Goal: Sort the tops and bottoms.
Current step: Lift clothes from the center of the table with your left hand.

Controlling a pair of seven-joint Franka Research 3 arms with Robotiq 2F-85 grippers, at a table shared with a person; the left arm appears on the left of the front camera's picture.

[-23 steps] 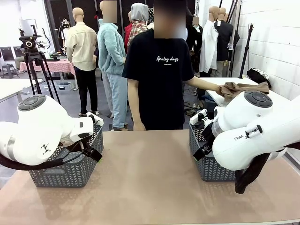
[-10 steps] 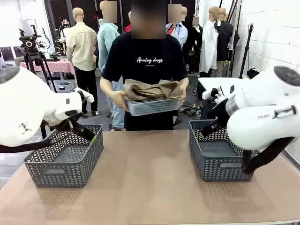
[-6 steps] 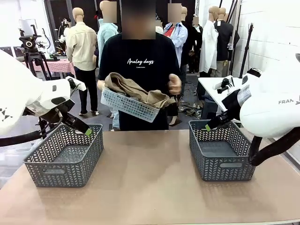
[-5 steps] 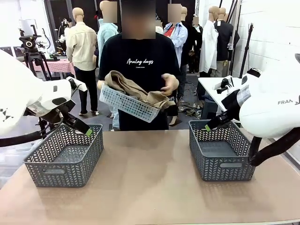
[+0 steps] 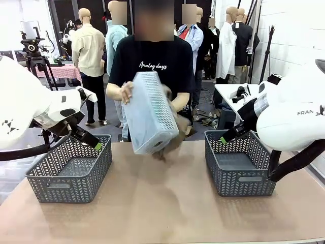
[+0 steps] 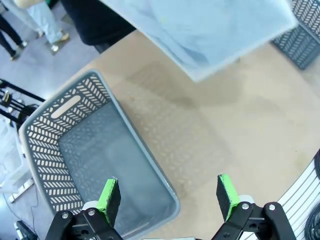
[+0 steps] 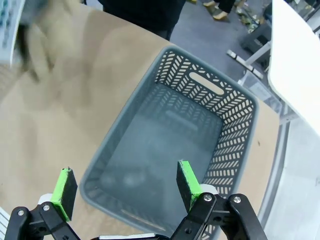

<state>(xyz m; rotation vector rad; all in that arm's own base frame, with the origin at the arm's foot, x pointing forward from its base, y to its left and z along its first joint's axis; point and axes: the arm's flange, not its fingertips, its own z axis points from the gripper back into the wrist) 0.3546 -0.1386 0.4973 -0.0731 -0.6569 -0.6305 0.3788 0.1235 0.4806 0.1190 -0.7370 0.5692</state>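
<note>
The khaki tan top (image 5: 172, 140), a soft cloth garment, crumpled and motion-blurred, hangs bunched from the open side of the tipped pale basket (image 5: 150, 112) at the 12 o'clock edge of the table (image 5: 162, 203), contact with the tabletop being indeterminate.

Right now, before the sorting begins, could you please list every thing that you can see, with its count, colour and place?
table: one, light brown, between robot and person
left basket: one, dark grey, table's left side, empty
right basket: one, dark grey, table's right side, empty
pale basket: one, whitish, tipped over above the table's far middle
tan garment: one, khaki, blurred, spilling from the pale basket
person's right hand, person's left hand: holding the pale basket
left gripper: open, above the left basket's edge
right gripper: open, above the right basket
</note>
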